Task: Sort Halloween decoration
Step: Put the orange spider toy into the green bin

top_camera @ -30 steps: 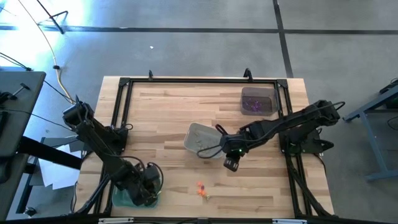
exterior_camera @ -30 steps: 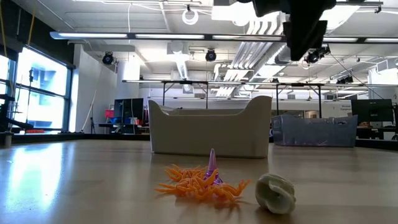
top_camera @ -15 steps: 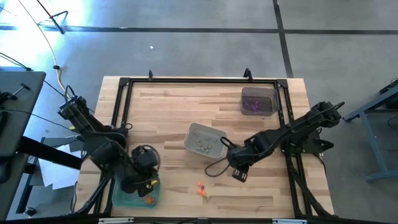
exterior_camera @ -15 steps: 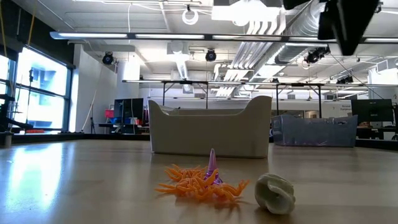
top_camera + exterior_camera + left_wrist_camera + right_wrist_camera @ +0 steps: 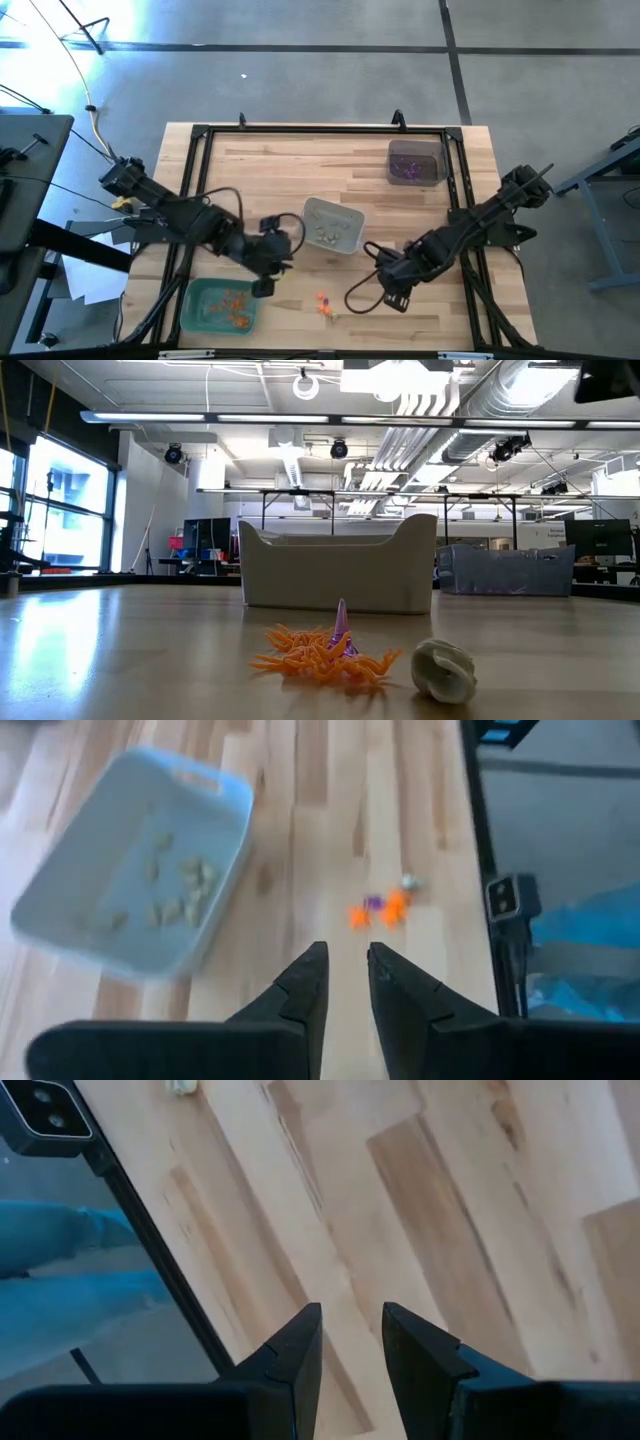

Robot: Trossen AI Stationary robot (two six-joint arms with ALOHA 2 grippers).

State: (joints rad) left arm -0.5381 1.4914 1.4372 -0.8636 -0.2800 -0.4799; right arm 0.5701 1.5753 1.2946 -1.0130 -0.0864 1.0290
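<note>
A small cluster of trinkets [image 5: 322, 303] lies on the wood near the table's near edge. In the low view it shows as an orange spidery piece [image 5: 320, 655], a purple cone [image 5: 340, 625] and a whitish piece [image 5: 443, 670]. My left gripper [image 5: 265, 285] hovers left of the cluster, narrowly open and empty, and its wrist view shows the trinkets [image 5: 380, 908] ahead. My right gripper [image 5: 395, 297] hovers right of the cluster, also narrowly open and empty. Its wrist view catches only the whitish piece [image 5: 182, 1085] at the picture's edge.
The grey tray [image 5: 312, 212] at mid-table holds beige trinkets. The dark tray [image 5: 392, 150] at the far right holds purple ones, and the green tray [image 5: 195, 310] at the near left holds orange ones. A black frame [image 5: 320, 128] runs around the table. Bare wood lies between the trays.
My left gripper has left the green tray and swung toward the table's right, ending beside the trinket cluster. My right gripper has moved from the grey tray toward the near edge and slightly right. The trinkets on the table have stayed put.
</note>
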